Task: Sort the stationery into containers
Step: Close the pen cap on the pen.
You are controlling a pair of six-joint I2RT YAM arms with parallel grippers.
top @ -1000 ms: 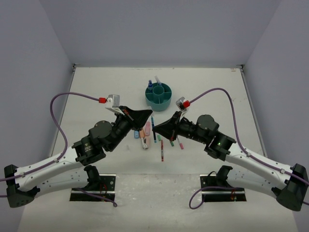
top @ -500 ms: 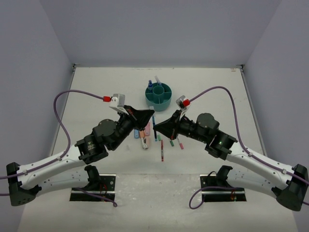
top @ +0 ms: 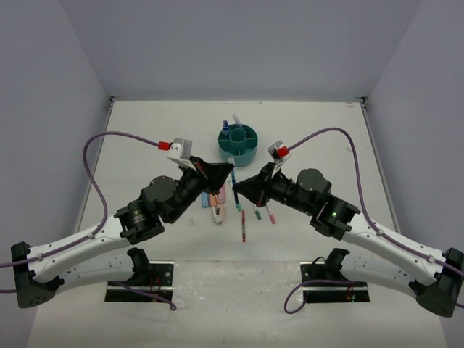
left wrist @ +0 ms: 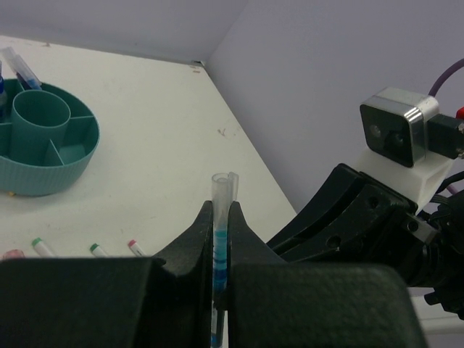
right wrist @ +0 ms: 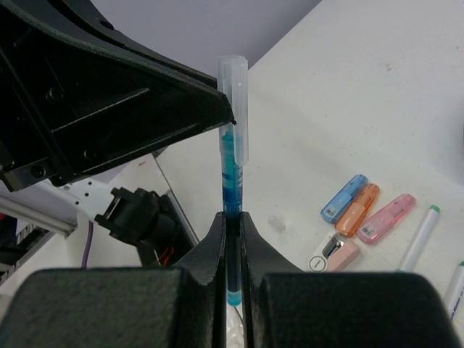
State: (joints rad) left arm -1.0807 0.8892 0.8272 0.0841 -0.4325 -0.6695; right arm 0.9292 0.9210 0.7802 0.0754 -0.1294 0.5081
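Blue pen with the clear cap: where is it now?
The blue pen is clamped between the left gripper and the right gripper, both shut on it, at table centre in the top view, just short of the teal organiser, above the markers.

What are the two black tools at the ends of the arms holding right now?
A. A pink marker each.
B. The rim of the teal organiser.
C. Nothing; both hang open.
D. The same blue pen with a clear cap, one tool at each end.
D: the left tool is shut on the clear-capped end of the blue pen, and the right tool is shut on its barrel.
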